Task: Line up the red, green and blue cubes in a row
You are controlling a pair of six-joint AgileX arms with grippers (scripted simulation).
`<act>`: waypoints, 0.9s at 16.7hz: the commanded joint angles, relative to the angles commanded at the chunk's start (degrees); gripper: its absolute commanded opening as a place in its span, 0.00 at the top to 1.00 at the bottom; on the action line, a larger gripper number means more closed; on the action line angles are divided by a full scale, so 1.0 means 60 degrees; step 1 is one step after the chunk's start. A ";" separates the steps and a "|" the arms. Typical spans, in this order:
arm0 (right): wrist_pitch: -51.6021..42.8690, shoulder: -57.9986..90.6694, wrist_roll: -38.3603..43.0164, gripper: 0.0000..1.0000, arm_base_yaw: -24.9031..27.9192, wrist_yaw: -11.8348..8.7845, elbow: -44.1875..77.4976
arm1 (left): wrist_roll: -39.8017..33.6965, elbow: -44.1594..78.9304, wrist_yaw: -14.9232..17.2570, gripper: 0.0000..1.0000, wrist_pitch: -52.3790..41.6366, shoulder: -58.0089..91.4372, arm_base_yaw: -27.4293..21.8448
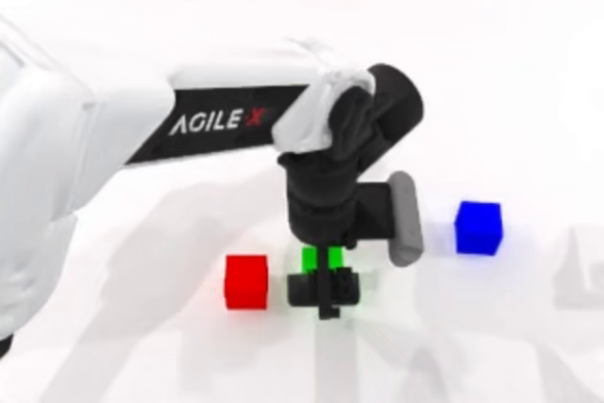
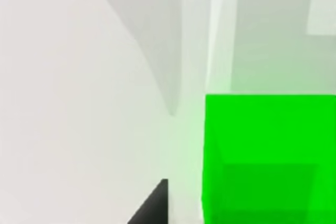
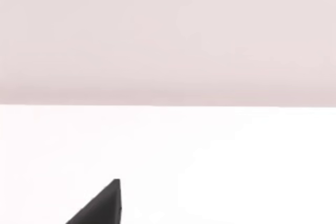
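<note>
The red cube (image 1: 247,281) lies left of centre near the table's front. Just to its right, with a narrow gap, the green cube (image 1: 309,260) sits mostly hidden under my left gripper (image 1: 321,292), which points straight down over it. In the left wrist view the green cube (image 2: 268,156) fills the frame's lower right, and one black fingertip (image 2: 155,208) stands apart from its side, so the gripper is open. The blue cube (image 1: 478,227) lies alone farther right, slightly farther back than the other two. My right arm is outside the top view.
The left arm's white link and black wrist (image 1: 340,167) reach across the table's middle from the left. The right wrist view shows only bare white table, a pale wall behind it and one black fingertip (image 3: 107,203).
</note>
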 joint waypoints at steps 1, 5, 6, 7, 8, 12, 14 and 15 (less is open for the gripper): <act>0.0000 0.0000 0.0000 0.00 0.0000 0.0000 0.0000 | 0.0000 0.0000 0.0000 0.00 0.0000 0.0000 0.0000; 0.0000 0.0000 0.0000 0.00 0.0000 0.0000 0.0000 | 0.0000 0.0000 0.0000 0.00 0.0000 0.0000 0.0000; 0.0000 0.0000 0.0000 0.00 0.0000 0.0000 0.0000 | 0.0000 0.0000 0.0000 0.00 0.0000 0.0000 0.0000; 0.0000 0.0000 0.0000 0.00 0.0000 0.0000 0.0000 | 0.0000 0.0000 0.0000 0.00 0.0000 0.0000 0.0000; 0.0000 0.0000 0.0000 0.00 0.0000 0.0000 0.0000 | 0.0000 0.0000 0.0000 0.00 0.0000 0.0000 0.0000; 0.0000 0.0000 0.0000 0.00 0.0000 0.0000 0.0000 | 0.0010 0.0349 -0.0002 0.00 -0.0398 -0.0091 0.0042; 0.0000 0.0000 0.0000 0.00 0.0000 0.0000 0.0000 | -0.0002 0.0833 -0.0001 0.00 -0.1137 -0.0264 0.0106; 0.0000 0.0000 0.0000 0.00 0.0000 0.0000 0.0000 | -0.0001 0.1096 -0.0002 0.00 -0.1555 -0.0362 0.0133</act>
